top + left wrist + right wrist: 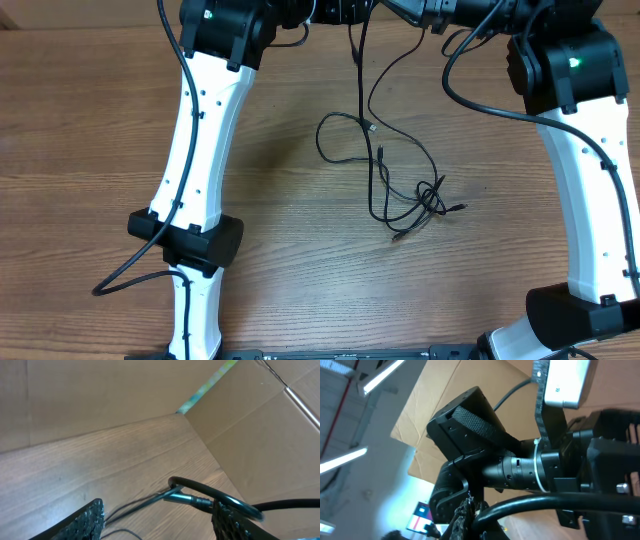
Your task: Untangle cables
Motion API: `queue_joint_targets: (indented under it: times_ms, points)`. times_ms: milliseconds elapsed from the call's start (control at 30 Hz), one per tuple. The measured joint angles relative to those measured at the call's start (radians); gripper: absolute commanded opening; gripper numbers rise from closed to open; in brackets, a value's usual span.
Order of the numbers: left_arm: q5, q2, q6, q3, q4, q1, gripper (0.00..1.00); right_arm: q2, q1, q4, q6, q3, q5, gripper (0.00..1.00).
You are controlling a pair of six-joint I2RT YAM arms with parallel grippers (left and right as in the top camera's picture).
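- Closest in, on my left wrist view, the left gripper (160, 522) has its jaws spread. Its two ribbed pads (85, 521) sit well apart at the bottom edge.
- Between them a glossy black cord (192, 500) bends in a loop. A plug-like stub on it meets thinner strands that run toward the lower left over the wood. The loop passes just beside the right-hand pad, and I cannot tell whether it touches. Nothing is pinched.
- On my right wrist view, the right gripper (464, 512) shows only as a dark ribbed bit at the bottom edge. Its jaws are pressed together, and a black cord is caught in them. That cord and black hardware fill most of that view.
- From overhead, the white left arm (205, 130) and right arm (590, 180) run up either side of the wooden table (100, 150).
- The cables (432, 197) lie mid-table between the arms, a little right of centre. There is a small knot of crossing loops, an open loop to its left, and small plug ends poking out.
- Two strands climb from there to the far edge and vanish under the black wrist hardware.
- Farthest off, cardboard walls (260, 435) meet at a corner marked by a green-blue tape strip (207, 385). The right wrist also sees ceiling lights (342, 459).
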Motion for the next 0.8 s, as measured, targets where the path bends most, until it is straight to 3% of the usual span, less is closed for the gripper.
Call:
queue_joint_targets:
  times_ms: [433, 800]
  points:
    - [-0.035, 0.0, 0.108, 0.0, 0.041, -0.115, 0.69, 0.001, 0.003, 0.128, 0.248, 0.0, -0.001, 0.04]
    - [-0.145, 0.0, 0.107, 0.0, 0.116, -0.123, 0.75, 0.001, 0.003, 0.141, 0.36, 0.0, -0.074, 0.04]
